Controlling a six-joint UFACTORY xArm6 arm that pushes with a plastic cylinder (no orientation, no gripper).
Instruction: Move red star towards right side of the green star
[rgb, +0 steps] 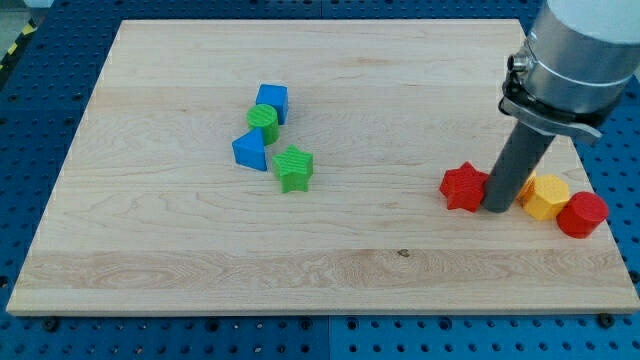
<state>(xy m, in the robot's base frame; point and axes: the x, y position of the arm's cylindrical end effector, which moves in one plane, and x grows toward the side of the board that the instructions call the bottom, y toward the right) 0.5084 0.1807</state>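
my tip (497, 210) touching red star (464, 186), rt edge

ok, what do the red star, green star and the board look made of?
Red star: looks like matte moulded or printed plastic, with uniform colour and no glare. Green star: likely the same, with faint ridged lines on its top face. Board: light wood with visible grain streaks and a small dark knot; whether it is sealed is unclear. My tip sits at the red star's right edge.

My arm (578, 45): pale grey cylindrical housing, black clamp ring beneath, straight dark grey rod (515, 165) ending at my tip (496, 210).
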